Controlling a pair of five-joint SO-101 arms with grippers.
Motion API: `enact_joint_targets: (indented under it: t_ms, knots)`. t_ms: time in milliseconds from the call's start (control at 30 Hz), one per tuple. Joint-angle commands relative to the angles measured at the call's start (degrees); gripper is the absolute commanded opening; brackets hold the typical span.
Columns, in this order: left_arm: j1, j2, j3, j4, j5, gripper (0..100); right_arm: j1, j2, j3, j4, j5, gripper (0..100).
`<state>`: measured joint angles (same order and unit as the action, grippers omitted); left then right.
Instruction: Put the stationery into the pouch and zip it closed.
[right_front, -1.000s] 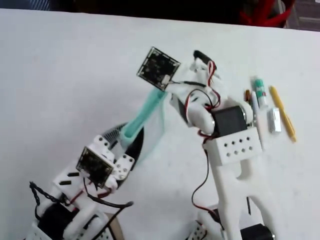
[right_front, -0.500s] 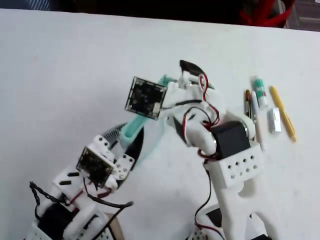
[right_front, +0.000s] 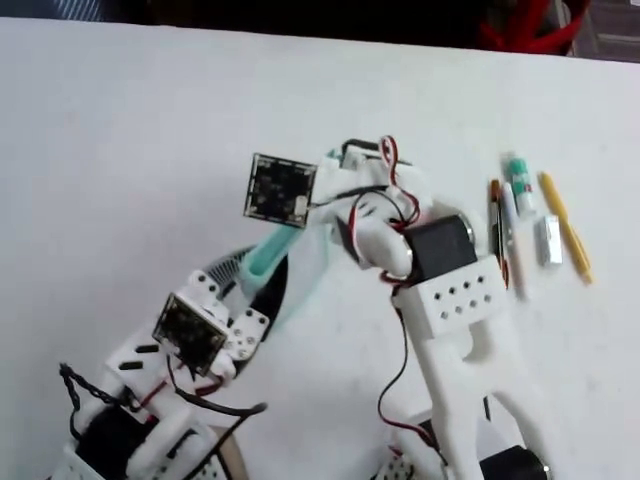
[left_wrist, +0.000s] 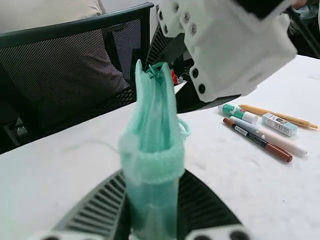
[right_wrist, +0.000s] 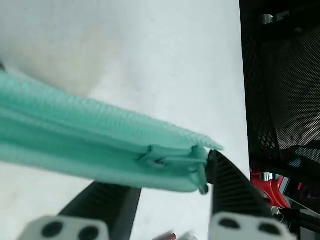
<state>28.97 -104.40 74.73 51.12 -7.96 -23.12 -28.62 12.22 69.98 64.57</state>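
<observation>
pouch (left_wrist: 152, 125): soft woven cloth, matt; table (left_wrist: 250, 200): smooth, matt; left tool (left_wrist: 152, 177): ribbed black plastic, dull.

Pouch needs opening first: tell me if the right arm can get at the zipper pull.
Probably yes: the right gripper sits open at the end of the pouch, the zipper pull between its fingers with nothing blocking, and the left gripper holds the pouch up.

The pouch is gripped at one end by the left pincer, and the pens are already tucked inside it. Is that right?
Not quite. The left pincer does grip the pouch at one end, but the pens are not inside it. They lie on the table beside the pouch, as the left wrist view shows.
</observation>
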Motion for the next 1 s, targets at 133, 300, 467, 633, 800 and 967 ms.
enact_joint_targets:
  t_ms: [133,300,467,633,800,967]
  knots:
    - [0.04,-0.04,0.53,-0.35,0.53,2,0.66,-0.13,-0.97,-1.27,5.45,1.9]
    - [0.04,-0.04,1.23,-1.23,0.53,2,-1.54,-0.22,-1.05,-1.36,1.85,1.9]
    - [0.04,-0.13,1.05,-0.97,0.53,4,-1.45,-4.53,-2.73,-3.56,-6.86,1.9]
    - [-0.40,-0.13,0.88,0.70,2.64,21,-1.54,-9.98,-2.73,-3.38,-13.27,1.9]
    - [-0.40,-0.22,-4.66,5.27,5.45,24,-1.54,-14.37,-2.73,-3.30,-18.99,1.9]
    - [0.04,-0.22,-13.01,14.86,5.71,27,-6.29,-16.57,-2.11,0.92,-19.16,1.9]
